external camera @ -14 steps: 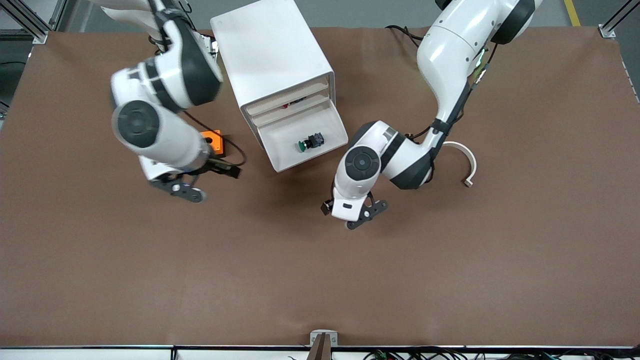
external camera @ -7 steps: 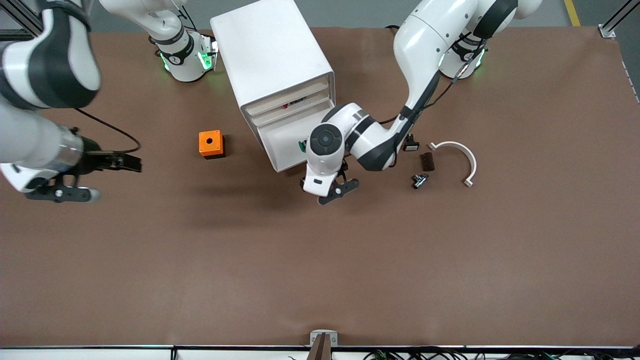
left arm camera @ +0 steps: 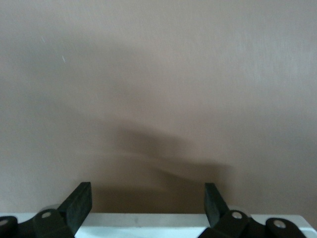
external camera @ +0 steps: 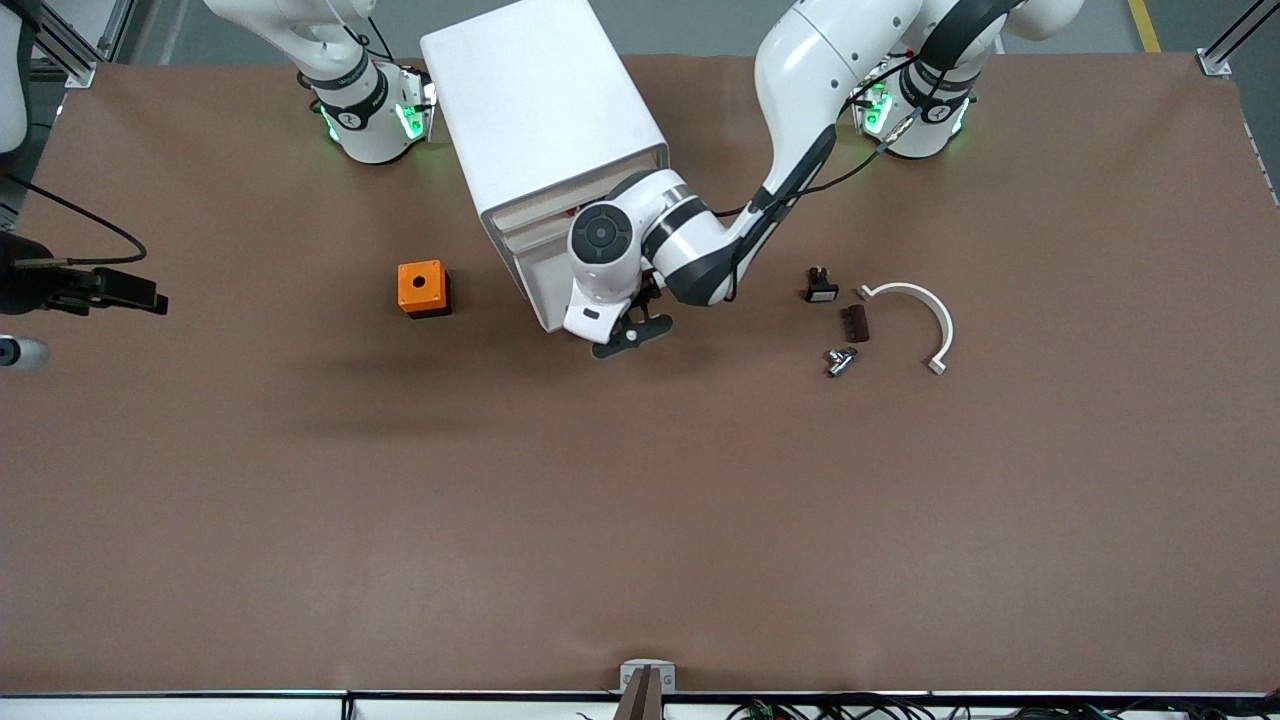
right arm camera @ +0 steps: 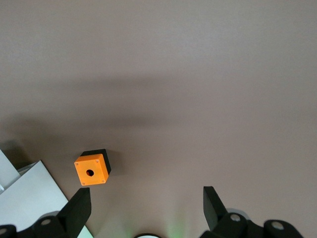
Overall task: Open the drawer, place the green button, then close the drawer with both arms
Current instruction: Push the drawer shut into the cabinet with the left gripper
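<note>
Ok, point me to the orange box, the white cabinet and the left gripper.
orange box (external camera: 421, 286): front view, on its top face beside the hole.
white cabinet (external camera: 540, 105): front view, middle of its top panel.
left gripper (external camera: 622, 338): front view, between its open fingertips at the drawer's front edge.

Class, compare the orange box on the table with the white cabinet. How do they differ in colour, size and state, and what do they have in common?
The orange box is bright orange; the cabinet is plain white. The box is small and low; the cabinet is much bigger and taller. The box has a round hole in its top and nothing near it; the cabinet has a drawer pulled out, with the left gripper at that drawer's front edge. Both are boxy and stand on the brown table.
</note>
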{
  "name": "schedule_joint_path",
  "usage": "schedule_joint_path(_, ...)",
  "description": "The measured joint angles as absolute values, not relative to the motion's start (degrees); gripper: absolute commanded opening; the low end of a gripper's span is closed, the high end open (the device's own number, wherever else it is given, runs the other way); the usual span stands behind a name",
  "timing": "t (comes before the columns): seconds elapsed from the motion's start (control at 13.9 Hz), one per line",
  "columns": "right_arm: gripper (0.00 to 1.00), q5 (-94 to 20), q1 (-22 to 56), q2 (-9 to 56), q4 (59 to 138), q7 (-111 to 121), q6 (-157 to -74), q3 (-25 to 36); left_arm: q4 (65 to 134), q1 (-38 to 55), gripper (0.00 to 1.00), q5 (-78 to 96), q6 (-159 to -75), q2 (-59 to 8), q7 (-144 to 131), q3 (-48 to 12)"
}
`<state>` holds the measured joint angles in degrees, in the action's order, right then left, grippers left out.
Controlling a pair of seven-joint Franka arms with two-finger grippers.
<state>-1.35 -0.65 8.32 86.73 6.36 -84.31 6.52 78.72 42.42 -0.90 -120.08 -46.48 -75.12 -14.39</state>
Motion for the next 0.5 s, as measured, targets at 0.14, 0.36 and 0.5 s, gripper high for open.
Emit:
schedule_joint_path(0.14, 1.0, -0.64, -0.63, 7.86, 86.73, 6.36, -83.99, 5.93, 79.13, 42.43, 1.0, 1.76, -120.08, -46.48, -75.47, -15.77)
schedule_joint_path(0.36, 1.0, -0.31, -0.45, 7.87, 86.79, 6.35, -84.14, 5.3, 80.14, 42.39, 1.0, 5.94, -120.08, -46.48, -75.47, -16.72)
schedule_joint_path(0.5, 1.0, -0.24, -0.4, 7.87, 86.79, 6.35, -84.46, 5.08, 80.73, 42.39, 1.0, 8.87, -120.09, -46.48, -75.47, -16.93)
